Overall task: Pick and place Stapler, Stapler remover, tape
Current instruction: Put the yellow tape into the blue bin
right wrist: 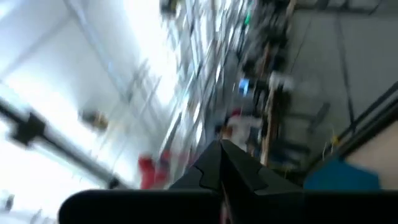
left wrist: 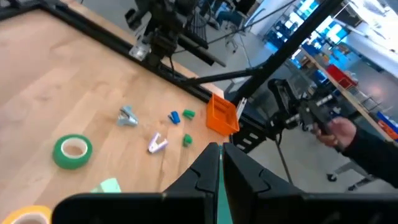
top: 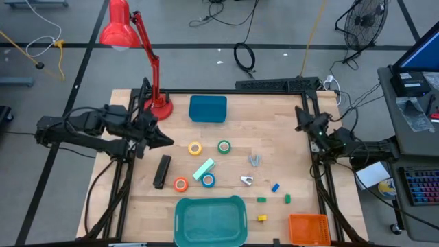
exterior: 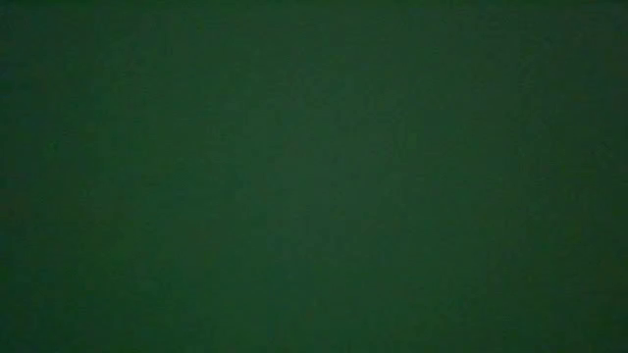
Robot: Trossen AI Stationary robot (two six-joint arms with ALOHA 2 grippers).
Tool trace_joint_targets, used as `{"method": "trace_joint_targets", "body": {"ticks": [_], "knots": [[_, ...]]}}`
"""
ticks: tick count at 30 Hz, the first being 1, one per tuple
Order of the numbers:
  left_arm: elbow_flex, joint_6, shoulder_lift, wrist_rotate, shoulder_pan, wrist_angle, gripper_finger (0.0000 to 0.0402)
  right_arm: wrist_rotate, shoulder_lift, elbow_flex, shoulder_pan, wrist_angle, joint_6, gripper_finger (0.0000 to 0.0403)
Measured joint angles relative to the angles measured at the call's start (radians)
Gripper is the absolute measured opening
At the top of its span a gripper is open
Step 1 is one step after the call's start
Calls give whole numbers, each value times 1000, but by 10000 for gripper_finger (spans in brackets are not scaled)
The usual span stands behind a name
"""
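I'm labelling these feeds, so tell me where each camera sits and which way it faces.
High view: overhead, straight down on the wooden table; both arms show.
Low view: dark, nothing readable.
Left wrist view: past the shut left gripper across the table toward the room.
Right wrist view: past the shut right gripper, tilted up, blurred.
Shared: the green tape roll, high and left wrist.

The low view shows only dark green, nothing else; the yellow tape (left wrist: 25,216) is cut by the edge (left wrist view).
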Motion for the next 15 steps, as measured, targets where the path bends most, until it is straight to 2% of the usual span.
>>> {"method": "trace_joint_targets", "body": {"ticks": [3,6,10,15], "knots": [[0,4,0,0,0,-4,21,64,0,0,0,22,55,0],[0,6,1,0,0,-4,21,83,0,0,0,26,64,0],[0,17,1,0,0,-6,21,198,0,0,0,27,42,0],[0,28,1,-4,0,-9,21,193,0,0,-2,39,72,0]]}}
